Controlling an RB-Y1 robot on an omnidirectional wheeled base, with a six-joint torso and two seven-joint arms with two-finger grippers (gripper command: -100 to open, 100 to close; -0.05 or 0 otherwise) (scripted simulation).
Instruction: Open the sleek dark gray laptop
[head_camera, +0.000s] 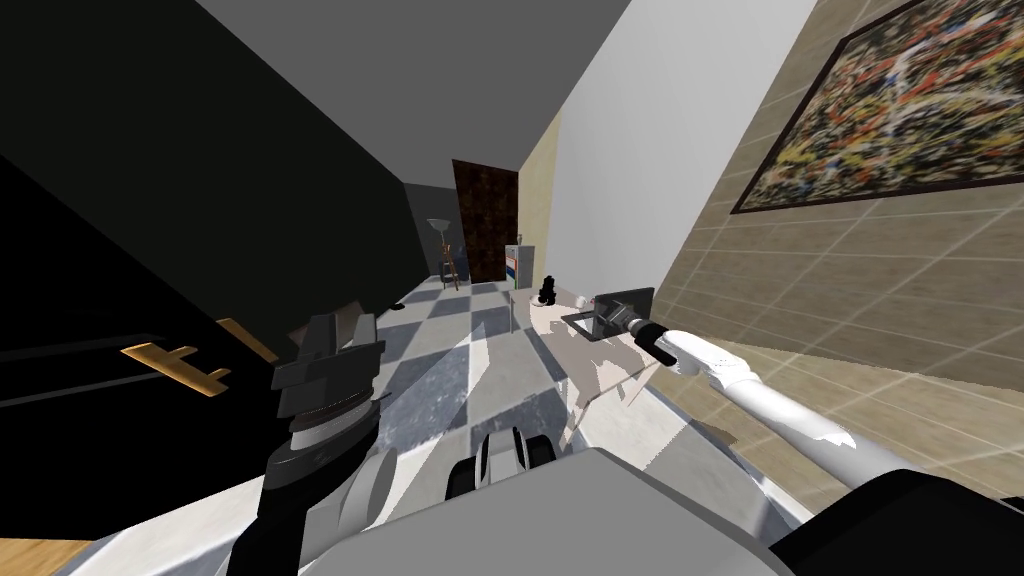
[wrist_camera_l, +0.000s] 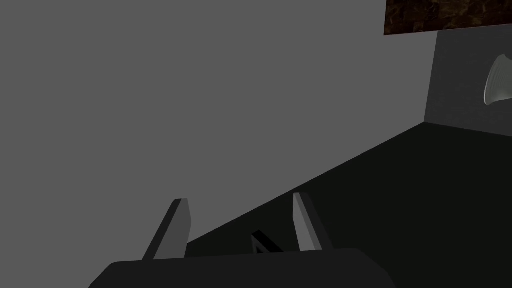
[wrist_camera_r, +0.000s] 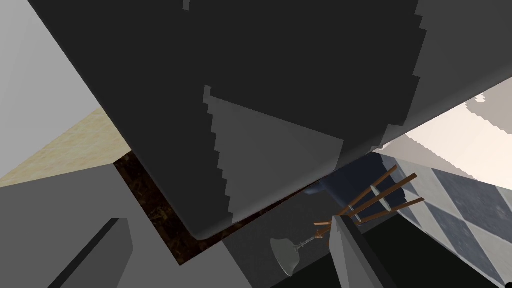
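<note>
Right gripper (wrist_camera_r: 230, 221), fingers spread wide, is at the dark grey laptop (wrist_camera_r: 300, 75) on a white table (head_camera: 590, 380). A rounded corner of the lid lies just ahead of the fingertips and between them; whether they touch it cannot be told. From the head view, the lid stands partly raised off its base. Left gripper (wrist_camera_l: 241, 200), fingers also apart, is held up well away from the laptop.
</note>
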